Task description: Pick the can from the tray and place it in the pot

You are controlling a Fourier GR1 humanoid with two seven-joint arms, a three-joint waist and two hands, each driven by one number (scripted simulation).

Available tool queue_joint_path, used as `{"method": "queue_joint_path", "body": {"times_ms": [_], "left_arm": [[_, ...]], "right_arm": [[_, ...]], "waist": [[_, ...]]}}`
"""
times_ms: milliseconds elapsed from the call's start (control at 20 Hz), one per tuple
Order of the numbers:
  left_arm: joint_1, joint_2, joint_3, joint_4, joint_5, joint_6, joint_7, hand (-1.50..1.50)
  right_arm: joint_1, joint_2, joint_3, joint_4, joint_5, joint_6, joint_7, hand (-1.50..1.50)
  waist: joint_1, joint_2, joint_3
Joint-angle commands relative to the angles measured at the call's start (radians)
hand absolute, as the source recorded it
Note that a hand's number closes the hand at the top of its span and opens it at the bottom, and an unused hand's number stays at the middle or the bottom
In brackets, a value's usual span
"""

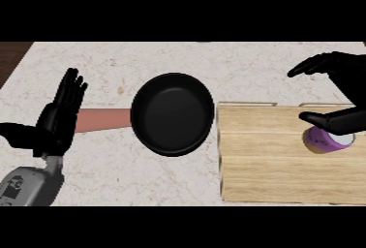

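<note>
One can (327, 141) on tray (286, 169), under right hand (350, 80), pot (172, 114) alongside

bright even light, flat, shadows faint

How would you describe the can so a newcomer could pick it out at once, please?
Find the wooden tray on the right side of the counter. Near its right edge, partly under the right hand, sits a small can. It is the only purple thing; the pot left of the tray is black.
</note>
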Motion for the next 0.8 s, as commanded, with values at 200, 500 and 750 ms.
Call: {"method": "queue_joint_path", "body": {"times_ms": [200, 500, 750], "left_arm": [[-0.044, 0.019, 0.017, -0.015, 0.011, 0.018, 0.096, 0.0], [-0.08, 0.011, 0.011, 0.004, 0.005, 0.021, 0.12, 0.0], [-0.086, 0.016, 0.016, -0.002, 0.01, 0.029, 0.157, 0.0]], "right_arm": [[-0.131, -0.089, -0.105, 0.284, -0.043, 0.438, -0.351, -1.5], [-0.204, -0.217, -0.03, 0.27, 0.093, 0.61, -0.361, -1.5], [-0.252, -0.298, 0.073, 0.131, 0.227, 0.65, -0.33, -1.5]], "waist": [[0.007, -0.004, -0.003], [-0.009, -0.006, -0.005], [-0.004, -0.011, -0.005]]}}
